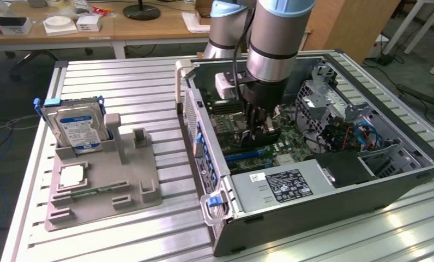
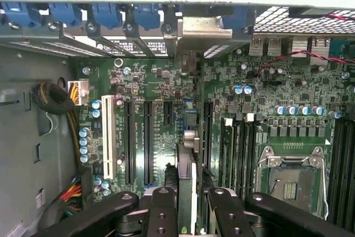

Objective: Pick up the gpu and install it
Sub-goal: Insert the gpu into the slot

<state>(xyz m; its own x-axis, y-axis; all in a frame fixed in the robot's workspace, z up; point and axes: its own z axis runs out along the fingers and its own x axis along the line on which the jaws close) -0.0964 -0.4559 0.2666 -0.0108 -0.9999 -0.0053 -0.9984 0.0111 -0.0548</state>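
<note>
Standing over the motherboard (image 2: 150, 76) slots, the gpu (image 2: 187, 173) (edge-on) gripped tight within the closed claw (image 2: 191, 206)

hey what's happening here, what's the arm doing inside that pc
The robot arm reaches down into the open computer case. Its pincer is closed on the gpu, held edge-on over the motherboard and its expansion slots. The card's silver bracket is at the case's rear wall; whether the card is fully seated cannot be told. Outside the case, the hard drive stands in a grey holder.
</note>
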